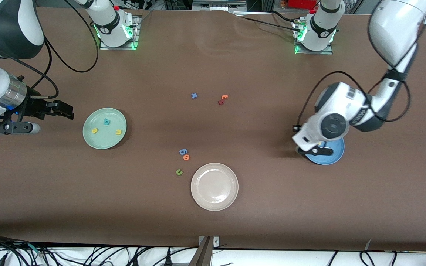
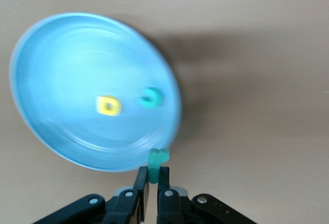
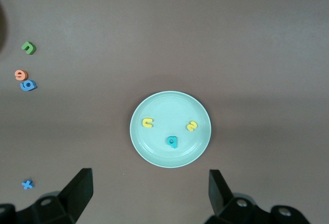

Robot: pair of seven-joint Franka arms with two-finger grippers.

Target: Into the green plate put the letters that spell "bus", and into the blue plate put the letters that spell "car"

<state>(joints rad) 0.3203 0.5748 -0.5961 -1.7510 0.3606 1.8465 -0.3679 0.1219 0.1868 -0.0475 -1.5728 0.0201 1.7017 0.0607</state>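
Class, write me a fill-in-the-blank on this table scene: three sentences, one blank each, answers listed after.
1. The green plate holds ____ foam letters.
2. The left claw is shut on a teal letter over the ____ plate.
3. The beige plate holds ____ letters.

Missing words: three; blue; no

Both arms: glossy white shells, dark grey-black joint bands, loose black cables looped along the links. Bases on metal plates, green LEDs lit, red button on top. Right arm has a silver wrist ring. Black fingers [image 3: 79,190], silver screws at mounts.
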